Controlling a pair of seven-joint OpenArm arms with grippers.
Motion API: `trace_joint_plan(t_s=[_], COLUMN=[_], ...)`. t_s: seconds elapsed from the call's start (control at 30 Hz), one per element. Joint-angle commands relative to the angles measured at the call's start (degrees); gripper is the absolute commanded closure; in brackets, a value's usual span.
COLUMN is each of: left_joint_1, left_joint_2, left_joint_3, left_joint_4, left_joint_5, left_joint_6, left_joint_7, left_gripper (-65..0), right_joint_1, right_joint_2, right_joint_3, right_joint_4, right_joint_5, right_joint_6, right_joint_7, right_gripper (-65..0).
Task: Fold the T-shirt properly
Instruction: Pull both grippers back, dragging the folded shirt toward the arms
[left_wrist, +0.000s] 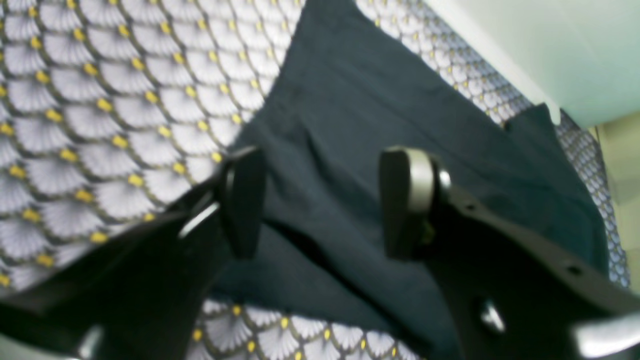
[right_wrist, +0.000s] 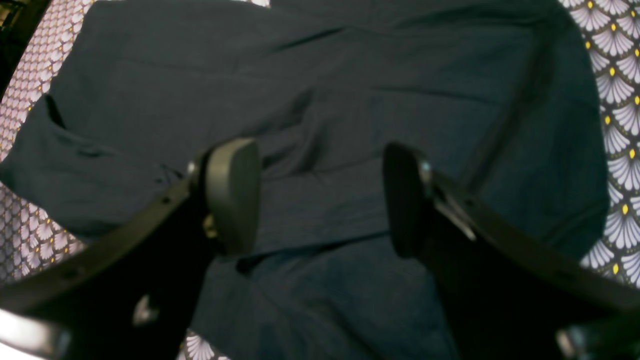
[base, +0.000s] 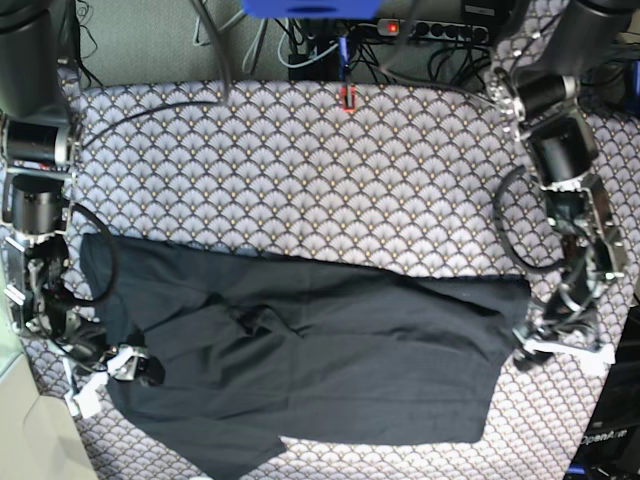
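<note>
Lying under both hands, T-shirt (base: 300, 365), left hand (left_wrist: 325, 200), right hand (right_wrist: 322, 197) parted

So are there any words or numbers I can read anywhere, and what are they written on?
"OpenArm": white letters on the dark part in the base view's bottom right corner; the ending is hard to make out.
The T-shirt has no print.
The tablecloth has only a pattern, no writing.
</note>
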Motion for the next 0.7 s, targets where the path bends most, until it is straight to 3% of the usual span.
trace_joint_plan(t_s=[0.0,0.27,0.43,0.57,0.67], left_joint_1=[-1.10,12.53,17.63,18.68,18.51], left_joint_2=[-1.08,-1.00,-1.43,-1.52,-1.96], left_joint_3=[-0.01,-0.27,-0.01,-0.45,-0.45], left_joint_4=[3.14,11.75,9.56,8.41,7.27], left_joint_5=[-2.38,-5.72,-5.90,-5.37,-5.46], left_joint_6=[-0.74,-0.83,-1.01,-6.37,-7.51], left_joint_7=[-1.22,1.77,-4.12,-4.64,-4.56], left_gripper=[-35.7,-36.1,-36.2,-36.2,-36.2], right_joint_1=[1.83,-8.72,-16.11,-20.06,-21.73], right_joint_2=[0.95,2.09,2.09,2.09,2.09], right_joint_3=[1.12,10.79,14.57,18.00,20.81], right_joint_4=[0.92,3.20,7.34,8.65,8.57], right_joint_5=[1.08,1.17,1.26,1.26,1.26], right_joint_6=[0.03,0.21,0.38,0.47,0.47], right_joint_7=[0.91,-1.64,-1.64,-1.64,-1.64], right_gripper=[-39.4,-35.8,-35.9,-36.4,-39.9])
